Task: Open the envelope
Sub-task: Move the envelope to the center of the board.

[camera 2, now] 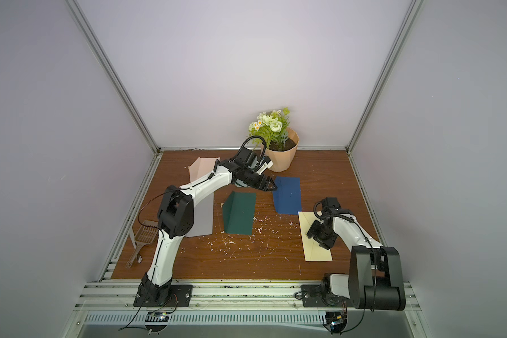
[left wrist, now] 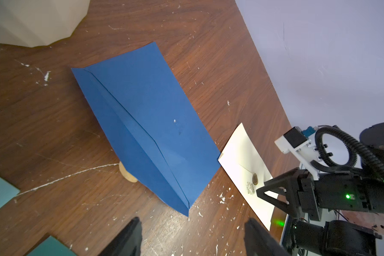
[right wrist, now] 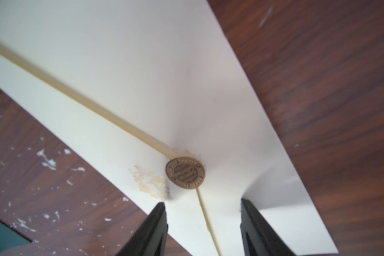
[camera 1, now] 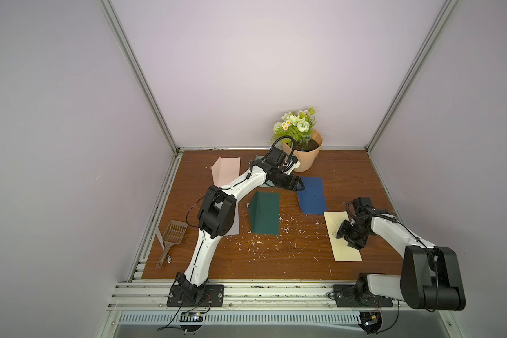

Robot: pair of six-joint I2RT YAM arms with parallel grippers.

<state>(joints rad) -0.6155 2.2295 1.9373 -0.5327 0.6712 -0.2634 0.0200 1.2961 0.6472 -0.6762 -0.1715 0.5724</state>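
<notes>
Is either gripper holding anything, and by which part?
Nothing is held. The left gripper is open near the blue envelope; right gripper open, jaws on the cream envelope beside its seal.

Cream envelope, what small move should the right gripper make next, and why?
Probably ease the right gripper down and close on the flap edge beside the seal: its jaws are open astride that edge, and the seal holds the cream envelope shut.
</notes>
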